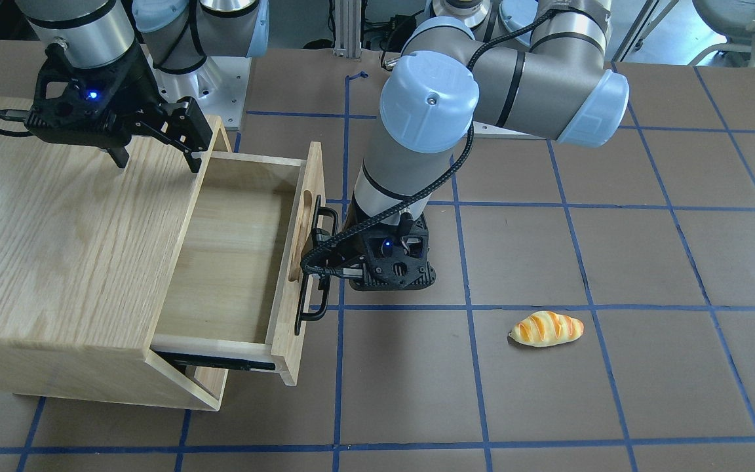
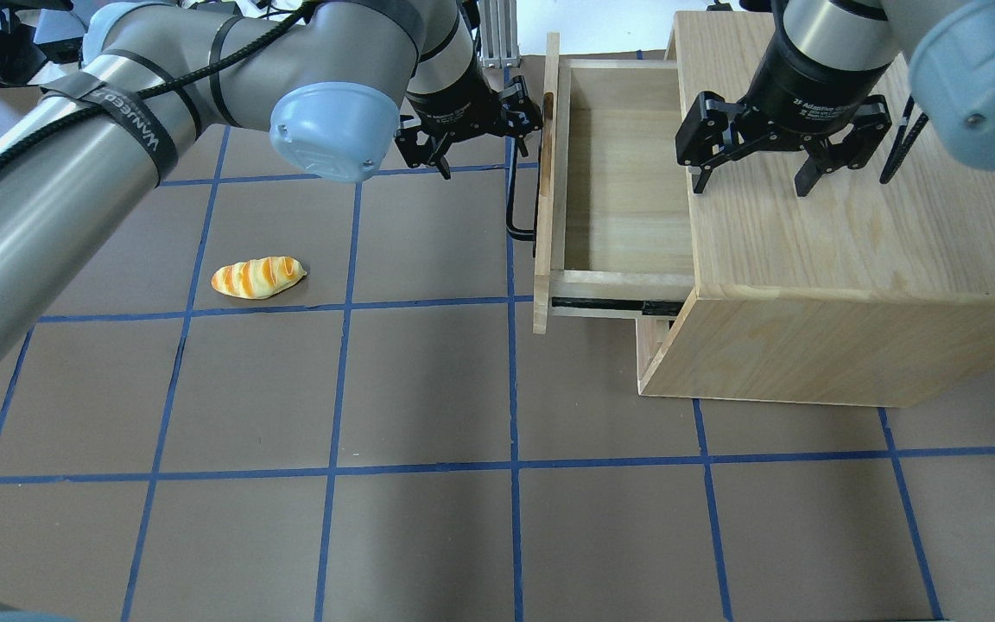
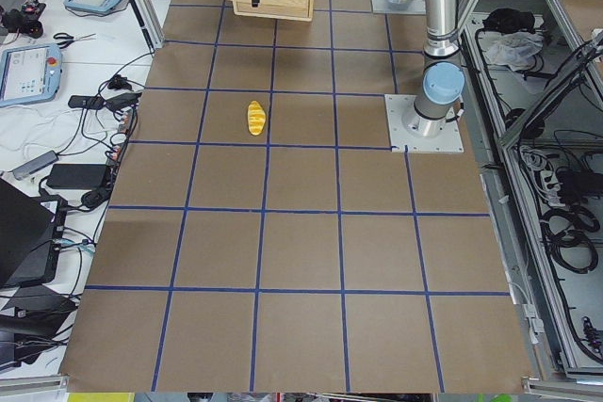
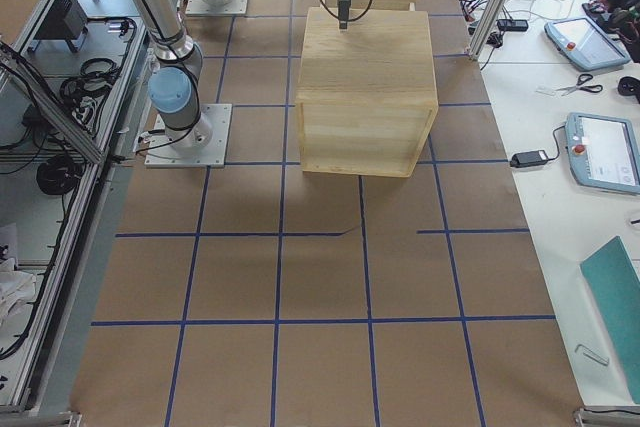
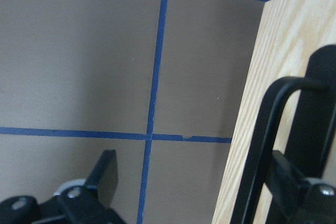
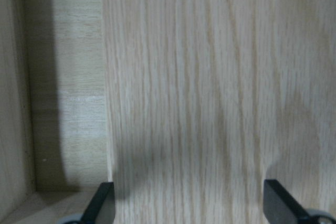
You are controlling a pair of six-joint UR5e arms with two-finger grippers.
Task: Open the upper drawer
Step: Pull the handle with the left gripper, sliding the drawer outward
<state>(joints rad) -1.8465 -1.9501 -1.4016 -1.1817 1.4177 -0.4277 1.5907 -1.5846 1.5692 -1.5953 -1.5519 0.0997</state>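
Note:
The upper drawer (image 1: 233, 262) is a pale-wood box pulled well out of the oak cabinet (image 1: 56, 249); it also shows in the overhead view (image 2: 618, 173) and holds nothing. Its black bar handle (image 1: 312, 288) sits on the front panel. My left gripper (image 1: 358, 275) points down at the handle, open, with the bar (image 5: 270, 129) just inside one finger (image 5: 294, 182). My right gripper (image 2: 752, 186) is open over the cabinet top (image 6: 199, 103), its fingertips close to the wood near the drawer opening.
A toy bread roll (image 1: 546, 328) lies on the brown table with blue tape lines, apart from the cabinet. A second wooden front panel (image 2: 649, 341) sits below the upper drawer. The left arm's elbow (image 1: 430, 98) hangs over the table's middle.

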